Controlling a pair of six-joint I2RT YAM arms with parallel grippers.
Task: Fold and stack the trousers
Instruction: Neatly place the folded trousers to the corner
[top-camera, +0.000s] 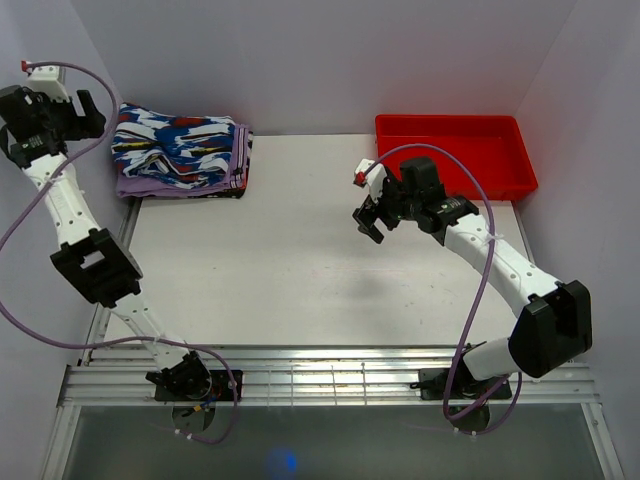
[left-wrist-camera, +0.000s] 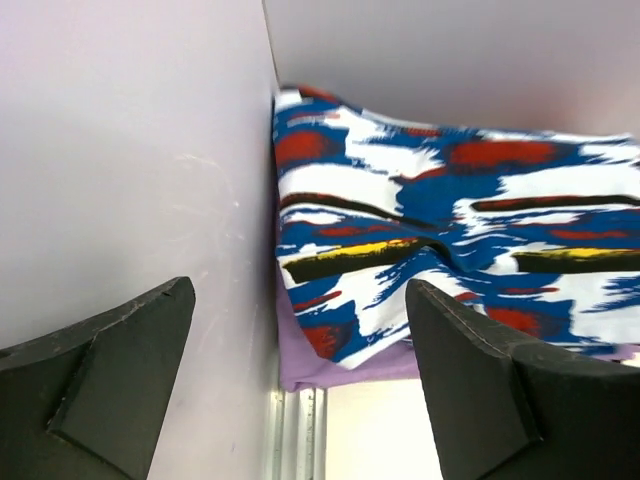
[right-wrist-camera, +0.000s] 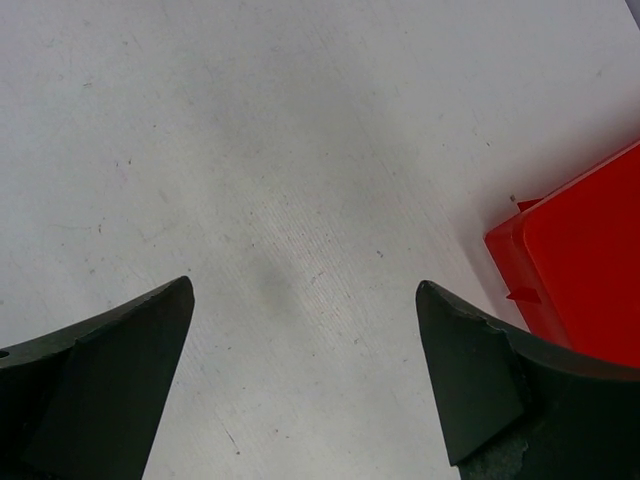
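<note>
Red plastic, the bin (top-camera: 455, 155) sits at the far right corner of the white table (top-camera: 290, 270), and inside it I see only its own red floor. My right claw (top-camera: 372, 224) hangs over the tabletop just left of that bin, fingers spread wide and pinching nothing. Its camera shows the table between my fingers and one corner of the bin at the right.

The trousers (top-camera: 175, 145) lie folded in the far left corner on top of a folded lilac cloth (top-camera: 180, 186), whose edge shows from under them along the near side. That stack sits tight against the left wall (left-wrist-camera: 130, 150). My left claw (top-camera: 95, 115) is raised beside the same wall, just left of the stack, spread apart and gripping nothing. A broad stretch of tabletop lies between stack and bin.
</note>
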